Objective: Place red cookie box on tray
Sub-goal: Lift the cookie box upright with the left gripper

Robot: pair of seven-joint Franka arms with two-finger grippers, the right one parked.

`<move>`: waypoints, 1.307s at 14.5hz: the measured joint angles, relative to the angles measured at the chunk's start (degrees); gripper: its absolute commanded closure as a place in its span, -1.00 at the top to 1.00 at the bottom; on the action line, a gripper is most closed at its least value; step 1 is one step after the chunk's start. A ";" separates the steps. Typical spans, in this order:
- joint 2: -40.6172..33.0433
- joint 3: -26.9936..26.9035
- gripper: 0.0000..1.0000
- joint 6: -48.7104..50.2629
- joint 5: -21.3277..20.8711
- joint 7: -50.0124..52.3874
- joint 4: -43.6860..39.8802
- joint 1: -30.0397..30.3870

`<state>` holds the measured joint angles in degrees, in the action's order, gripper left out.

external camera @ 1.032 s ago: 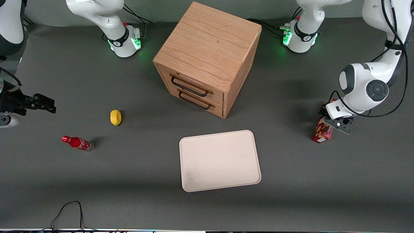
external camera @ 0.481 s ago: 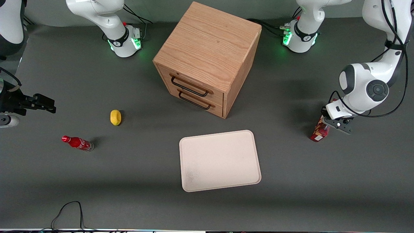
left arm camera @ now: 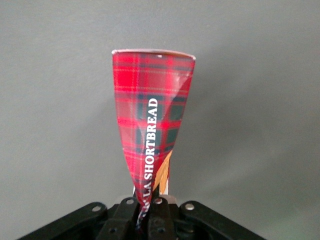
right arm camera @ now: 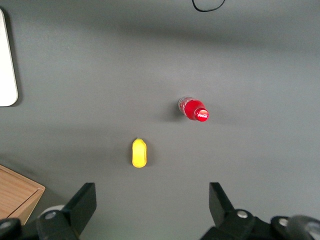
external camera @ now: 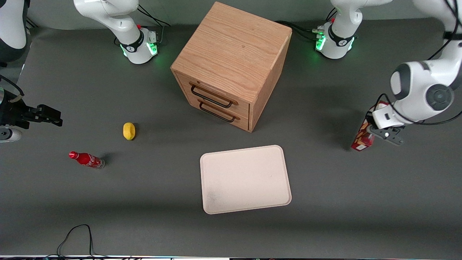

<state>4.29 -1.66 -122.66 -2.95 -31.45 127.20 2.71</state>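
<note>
My gripper (external camera: pixel 377 134) hangs above the table toward the working arm's end, shut on the upper end of the red cookie box (external camera: pixel 362 138). The box dangles tilted from the fingers, clear of the table. In the left wrist view the red tartan box (left arm camera: pixel 150 125) runs away from the gripper (left arm camera: pixel 148 212) over bare grey tabletop, pinched flat between the black fingers (left arm camera: pixel 164 220). The cream-white tray (external camera: pixel 245 179) lies flat nearer the front camera than the cabinet, well apart from the box and with nothing on it.
A wooden two-drawer cabinet (external camera: pixel 231 65) stands mid-table. A yellow lemon-like object (external camera: pixel 129 130) and a small red soda bottle (external camera: pixel 86 159) lie toward the parked arm's end. A black cable (external camera: pixel 77 234) loops at the table's front edge.
My gripper has risen and shifted toward the working arm's end, carrying the box off the table; the box now hangs higher and more tilted.
</note>
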 measured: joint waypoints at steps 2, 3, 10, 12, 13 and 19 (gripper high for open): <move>-5.25 -0.04 -1.00 13.35 0.01 0.14 -5.36 0.01; -7.34 -0.09 -1.00 20.11 -0.01 0.17 -8.93 0.04; -10.30 -0.07 -1.00 40.36 -1.08 2.03 -25.60 0.11; -9.84 -0.05 -1.00 40.41 -1.09 2.24 -25.78 0.11; -9.58 0.01 -1.00 40.41 -1.09 2.49 -25.78 0.11; -8.24 7.97 -1.00 40.39 -0.44 16.46 -26.89 -0.18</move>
<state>-3.95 6.30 -82.27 -3.39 -14.99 100.32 2.54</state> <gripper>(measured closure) 0.965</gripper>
